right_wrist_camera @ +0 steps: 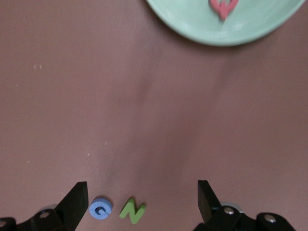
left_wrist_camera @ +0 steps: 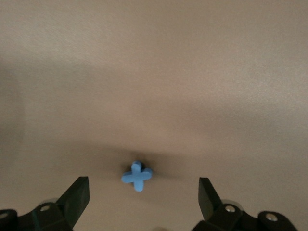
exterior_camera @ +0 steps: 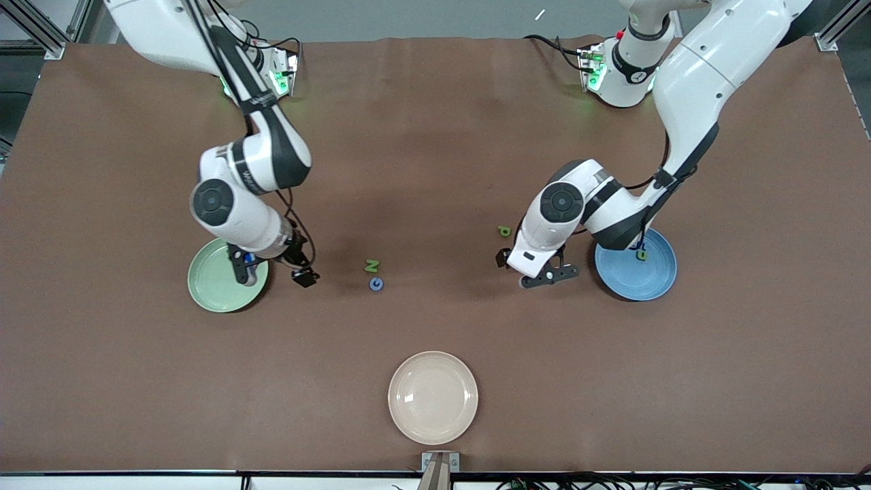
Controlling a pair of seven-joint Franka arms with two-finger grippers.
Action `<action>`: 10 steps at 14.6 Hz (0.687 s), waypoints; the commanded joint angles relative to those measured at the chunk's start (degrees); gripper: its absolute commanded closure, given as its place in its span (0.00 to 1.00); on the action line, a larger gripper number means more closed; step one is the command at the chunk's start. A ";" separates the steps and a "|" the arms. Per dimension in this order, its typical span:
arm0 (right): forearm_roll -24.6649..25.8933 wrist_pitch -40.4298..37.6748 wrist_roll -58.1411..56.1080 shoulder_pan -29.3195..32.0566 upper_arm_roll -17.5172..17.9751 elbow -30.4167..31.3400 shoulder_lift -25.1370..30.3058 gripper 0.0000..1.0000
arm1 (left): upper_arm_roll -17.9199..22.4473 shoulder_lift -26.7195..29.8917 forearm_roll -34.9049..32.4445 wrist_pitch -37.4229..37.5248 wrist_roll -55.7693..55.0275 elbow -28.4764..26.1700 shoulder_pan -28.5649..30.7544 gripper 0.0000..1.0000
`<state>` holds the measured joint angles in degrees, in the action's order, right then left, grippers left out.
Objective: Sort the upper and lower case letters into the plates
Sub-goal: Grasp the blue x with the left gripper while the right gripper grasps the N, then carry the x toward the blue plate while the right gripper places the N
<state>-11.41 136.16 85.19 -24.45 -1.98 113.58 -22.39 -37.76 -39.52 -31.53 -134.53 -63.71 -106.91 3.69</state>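
The right arm hides part of the pale green plate (exterior_camera: 216, 284), where a pink letter (right_wrist_camera: 223, 7) is cut off at the frame edge, and the left arm covers the blue plate's (exterior_camera: 639, 275) rim toward ten o'clock. On the bench (exterior_camera: 435, 170), green N (exterior_camera: 371, 265) has blue G (exterior_camera: 375, 284) close by at its six o'clock; green p (exterior_camera: 504, 231) lies toward the left arm's end. Both tools are spread wide and empty: the left tool (left_wrist_camera: 144, 195) over a blue x (left_wrist_camera: 137, 176), the right tool (right_wrist_camera: 142, 202) over the bench beside the green plate.

Brown table covering (exterior_camera: 435, 136), matte, spread across the whole work surface, faintly creased near the middle. 1 cream-white plate (exterior_camera: 433, 397), round and shallow, upright on the covering at the edge nearest the front camera, about midway between the 2 ends of the table. Small grey bracket (exterior_camera: 440, 462) just beside that plate, at the table's very edge.
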 commanded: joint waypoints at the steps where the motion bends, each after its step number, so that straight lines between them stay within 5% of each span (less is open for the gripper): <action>1: -0.81 5.06 9.96 -2.70 -0.74 -0.28 -4.67 0.01 | 0.85 -0.82 -2.39 -2.04 -1.07 0.65 -0.26 0.01; 10: -0.63 9.20 32.75 -10.08 -1.18 -4.15 -11.80 0.01 | 0.85 -3.11 -7.14 -2.22 -5.20 -0.14 -0.26 0.22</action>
<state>-11.41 144.38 115.16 -32.67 -2.19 110.59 -32.98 -36.87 -42.47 -37.08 -136.35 -67.53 -106.89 3.45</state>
